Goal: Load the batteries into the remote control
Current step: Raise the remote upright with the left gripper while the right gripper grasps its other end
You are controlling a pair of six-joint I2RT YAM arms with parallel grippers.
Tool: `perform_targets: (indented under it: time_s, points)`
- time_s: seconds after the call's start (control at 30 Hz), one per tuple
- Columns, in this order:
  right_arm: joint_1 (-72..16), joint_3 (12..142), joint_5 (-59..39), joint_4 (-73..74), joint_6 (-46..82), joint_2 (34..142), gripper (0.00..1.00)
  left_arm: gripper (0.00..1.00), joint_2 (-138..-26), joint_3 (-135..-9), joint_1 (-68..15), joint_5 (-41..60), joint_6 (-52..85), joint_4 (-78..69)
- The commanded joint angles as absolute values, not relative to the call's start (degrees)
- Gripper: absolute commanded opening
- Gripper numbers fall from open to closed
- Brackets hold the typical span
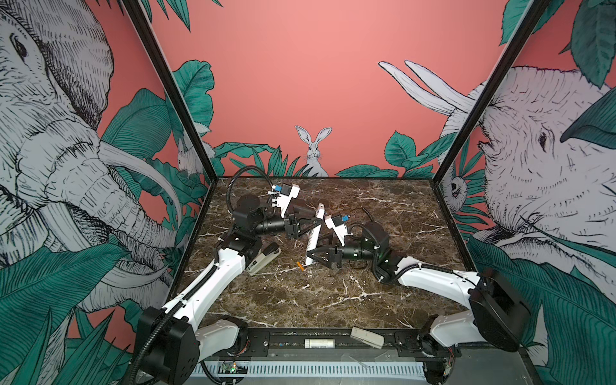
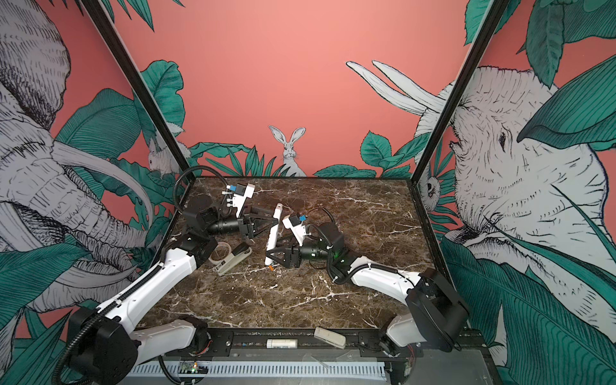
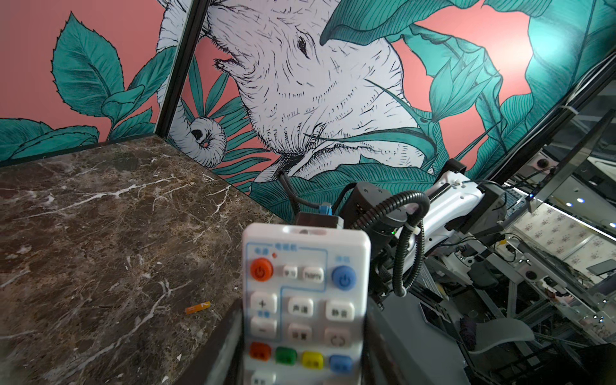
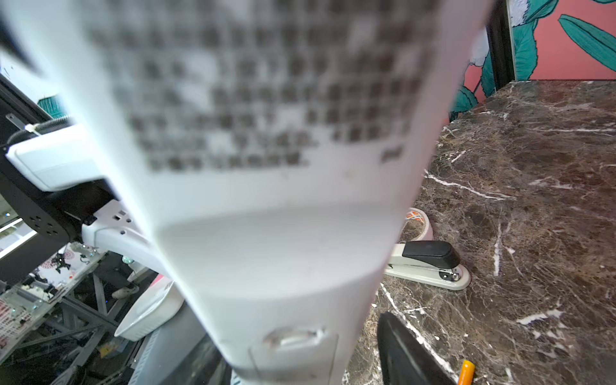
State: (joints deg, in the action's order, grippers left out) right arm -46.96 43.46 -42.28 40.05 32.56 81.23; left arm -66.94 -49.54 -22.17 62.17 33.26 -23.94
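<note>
Left hand (image 1: 318, 220) holds remote control (image 1: 313, 238) far end; right hand (image 1: 310, 256) around near end, grip unclear; battery (image 1: 300, 266) on worktop (image 1: 333, 300).

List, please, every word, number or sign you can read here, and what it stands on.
"+": white button on the remote control.
Power signs: orange button, blue button.
"-", "静音", "设置": other white buttons.
Most other button labels: too blurred.
Print on the remote's back: too blurred.
Print on white cylinder: too small.

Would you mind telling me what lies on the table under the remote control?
One orange battery shows on the table by the remote control's near end. The right gripper and the remote cover the rest, so no second battery is visible.
</note>
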Motion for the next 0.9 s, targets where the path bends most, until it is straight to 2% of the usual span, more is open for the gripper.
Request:
perform_targets:
  time_s: [0.0, 0.13, 0.27, 0.37, 0.43, 0.47, 0.53, 0.63, 0.87]
  points:
    - [-47.6, 44.3, -42.7, 47.5, 34.2, 81.8, 0.54, 0.39, -65.0, -48.1, -21.5, 63.4, 37.0, -30.6]
    - [-47.8, 43.6, -42.3, 47.9, 34.3, 81.4, 0.43, 0.39, -64.9, -46.9, -20.7, 62.9, 37.7, -32.2]
    - [-47.9, 43.2, -40.9, 45.7, 33.6, 80.6, 0.37, 0.41, -65.3, -46.2, -20.1, 62.5, 37.7, -32.5]
    - [-47.8, 44.9, -37.7, 37.3, 31.4, 79.6, 0.32, 0.66, -65.5, -46.1, -19.2, 61.3, 35.5, -28.6]
    - [-47.8, 46.9, -33.0, 27.3, 29.1, 78.4, 0.31, 0.84, -65.1, -47.2, -18.9, 58.5, 30.0, -19.6]
    - [-47.9, 47.8, -30.6, 23.0, 28.1, 78.0, 0.31, 0.88, -64.7, -48.2, -18.9, 56.7, 25.8, -13.0]
    - [-47.9, 49.4, -24.6, 14.7, 26.6, 76.9, 0.3, 0.9, -64.4, -50.5, -19.0, 51.6, 17.4, -1.1]
    - [-48.4, 51.2, -19.7, 7.0, 25.0, 76.4, 0.3, 0.9, -64.8, -51.4, -19.0, 47.2, 12.7, 5.1]
    - [-50.6, 55.3, -11.5, -2.7, 23.5, 78.7, 0.29, 0.86, -66.4, -51.3, -20.2, 44.9, 11.1, 6.8]
